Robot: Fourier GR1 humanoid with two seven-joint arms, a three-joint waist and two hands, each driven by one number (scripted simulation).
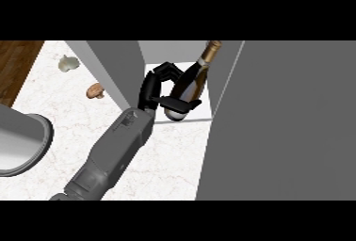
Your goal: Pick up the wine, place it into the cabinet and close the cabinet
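The wine (192, 80) bottle stands tilted inside the open cabinet (118, 66), its gold-capped neck leaning toward the upper right and its base near the cabinet's front edge. One hand (154, 87) reaches in from the lower left on a grey forearm, fingers and thumb curled round the bottle's lower body. The cabinet door (285, 122) stands open at the right. On the marble surface (173, 155) lie a garlic bulb (67, 63) and a mushroom (95, 91), left of the cabinet
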